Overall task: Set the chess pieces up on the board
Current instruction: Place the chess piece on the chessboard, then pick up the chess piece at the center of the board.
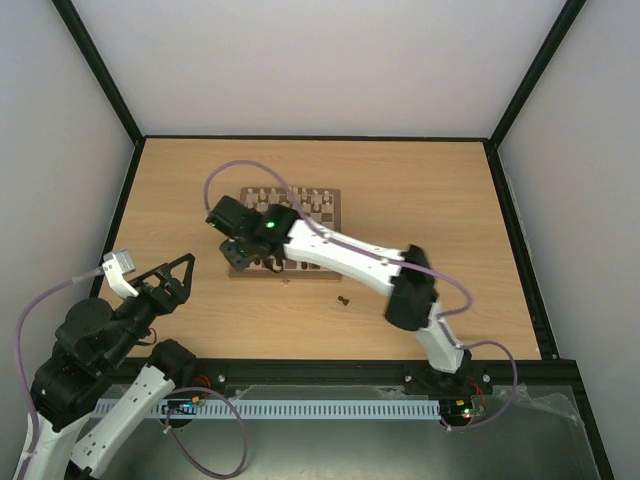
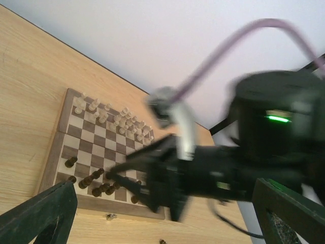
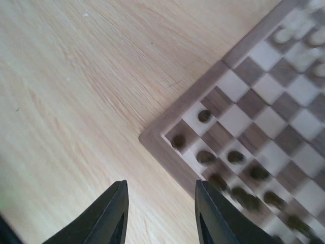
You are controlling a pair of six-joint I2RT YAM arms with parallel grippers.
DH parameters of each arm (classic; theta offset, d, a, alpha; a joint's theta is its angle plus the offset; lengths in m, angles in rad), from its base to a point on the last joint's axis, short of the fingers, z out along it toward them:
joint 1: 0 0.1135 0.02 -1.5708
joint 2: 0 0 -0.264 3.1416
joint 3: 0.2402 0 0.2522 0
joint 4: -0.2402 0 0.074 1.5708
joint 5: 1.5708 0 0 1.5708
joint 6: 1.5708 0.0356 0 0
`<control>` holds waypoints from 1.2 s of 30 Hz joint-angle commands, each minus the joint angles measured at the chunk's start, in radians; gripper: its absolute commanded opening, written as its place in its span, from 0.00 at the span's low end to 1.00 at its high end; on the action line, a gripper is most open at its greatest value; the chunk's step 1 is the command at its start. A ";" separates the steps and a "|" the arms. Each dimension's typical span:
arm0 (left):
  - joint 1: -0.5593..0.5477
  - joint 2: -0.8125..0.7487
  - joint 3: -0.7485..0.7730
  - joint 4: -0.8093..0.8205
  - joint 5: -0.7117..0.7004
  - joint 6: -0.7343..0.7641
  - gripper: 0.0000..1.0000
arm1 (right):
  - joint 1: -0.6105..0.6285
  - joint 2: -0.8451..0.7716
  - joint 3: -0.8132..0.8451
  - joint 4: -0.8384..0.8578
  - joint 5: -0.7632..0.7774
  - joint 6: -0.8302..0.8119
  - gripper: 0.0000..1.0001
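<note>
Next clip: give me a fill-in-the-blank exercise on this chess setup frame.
1. The right gripper hovers by a ____ of the square brown-and-cream wooden chessboard.
2. Between its fingers is ____.
3. The left gripper is wide ____, away from the board.
4. One tiny dark brown wooden chessman lies off the board on the light wood ____.
Missing: corner; nothing; open; table.

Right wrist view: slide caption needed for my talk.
Right gripper, jaws apart and empty, near the corner of the square brown-and-cream wooden chessboard holding tiny dark brown wooden chessmen.
</note>
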 commanded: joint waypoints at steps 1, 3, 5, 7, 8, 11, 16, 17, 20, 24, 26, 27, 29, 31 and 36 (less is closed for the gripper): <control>-0.003 0.022 -0.002 0.032 0.011 0.017 0.98 | 0.010 -0.329 -0.270 0.025 0.111 0.024 0.40; -0.003 0.039 -0.012 0.046 0.029 0.023 0.98 | -0.007 -0.445 -0.426 0.028 0.141 0.061 0.42; -0.003 0.053 -0.032 0.070 0.052 0.027 0.98 | -0.064 -0.544 -0.579 0.035 0.119 0.104 0.42; -0.002 0.066 -0.060 0.100 0.079 0.027 0.98 | -0.152 -0.637 -0.759 0.082 0.059 0.138 0.42; -0.003 0.073 -0.076 0.114 0.091 0.026 0.98 | -0.196 -0.676 -0.838 0.109 0.026 0.146 0.42; -0.003 0.097 -0.115 0.154 0.131 0.024 0.98 | -0.260 -0.715 -0.992 0.122 -0.022 0.141 0.39; -0.003 0.140 -0.168 0.202 0.190 0.024 0.99 | -0.245 -0.686 -1.161 0.168 -0.121 0.115 0.34; -0.003 0.143 -0.179 0.211 0.202 0.021 0.99 | -0.239 -0.677 -1.179 0.179 -0.124 0.111 0.34; -0.003 0.145 -0.210 0.238 0.234 0.008 0.99 | -0.232 -0.637 -1.207 0.203 -0.118 0.101 0.34; -0.003 0.144 -0.223 0.243 0.239 0.004 0.99 | -0.232 -0.593 -1.194 0.211 -0.107 0.089 0.34; -0.003 0.143 -0.224 0.241 0.235 0.004 0.99 | -0.232 -0.581 -1.175 0.208 -0.071 0.098 0.34; -0.002 0.143 -0.225 0.240 0.234 0.004 0.99 | -0.234 -0.577 -1.160 0.205 -0.043 0.107 0.34; -0.003 0.143 -0.226 0.243 0.234 0.004 0.99 | -0.255 -0.577 -1.123 0.206 -0.017 0.122 0.34; -0.003 0.144 -0.228 0.245 0.234 0.003 0.99 | -0.302 -0.572 -1.095 0.206 0.026 0.144 0.34; -0.003 0.147 -0.219 0.242 0.231 0.012 0.99 | -0.401 -0.574 -1.058 0.231 0.054 0.193 0.34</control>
